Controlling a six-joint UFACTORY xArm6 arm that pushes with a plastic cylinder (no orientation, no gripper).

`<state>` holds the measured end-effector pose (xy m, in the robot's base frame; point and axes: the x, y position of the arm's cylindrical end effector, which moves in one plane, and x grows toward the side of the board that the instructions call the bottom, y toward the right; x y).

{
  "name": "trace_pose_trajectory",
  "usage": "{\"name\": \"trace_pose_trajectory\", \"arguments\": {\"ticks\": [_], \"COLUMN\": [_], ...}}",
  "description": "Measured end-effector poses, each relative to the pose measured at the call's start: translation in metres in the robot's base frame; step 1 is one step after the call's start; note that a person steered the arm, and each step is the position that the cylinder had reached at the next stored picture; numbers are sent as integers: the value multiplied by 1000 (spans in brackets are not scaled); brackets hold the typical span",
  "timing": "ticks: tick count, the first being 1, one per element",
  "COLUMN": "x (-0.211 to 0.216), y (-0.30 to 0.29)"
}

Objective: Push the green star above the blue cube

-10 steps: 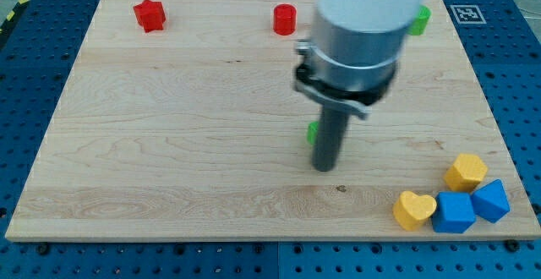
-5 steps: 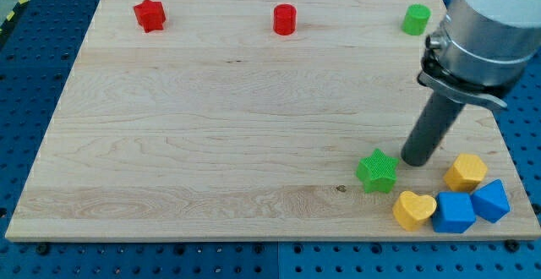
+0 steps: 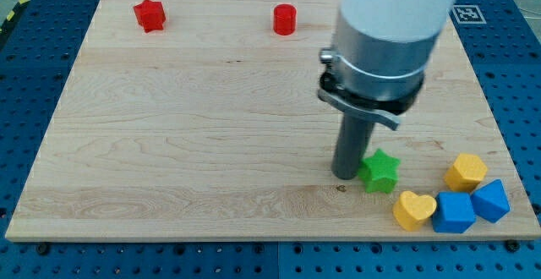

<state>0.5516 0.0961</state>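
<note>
Now, on the wooden board (image 3: pixel 169 144), a red star (image 3: pixel 150 13) sits far at the view's top left, with a red cylinder (image 3: pixel 285 19) further right. My tip (image 3: pixel 344 175) has no jaws and holds nothing; it touches the left side of the green star (image 3: pixel 379 170). Right of it, at the view's bottom, sit a yellow heart (image 3: pixel 414 210), a blue cube (image 3: pixel 454 212), a yellow block (image 3: pixel 466 172) and another blue block (image 3: pixel 490 200).

Board (image 3: pixel 169 127) looks like pale wood with visible grain, smooth matt finish. The green star (image 3: pixel 379 171) and blue cube (image 3: pixel 454 212) look like matt plastic — slightly ridged, maybe. Rod down to my tip (image 3: pixel 344 175) is dark and dull — metal collar (image 3: pixel 368 89) above has some sheen.
</note>
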Motion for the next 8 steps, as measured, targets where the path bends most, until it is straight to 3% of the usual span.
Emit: {"name": "trace_pose_trajectory", "arguments": {"ticks": [2,4,7,8], "x": [13,-1,-1,-19], "y": [47,26,73,56]}}
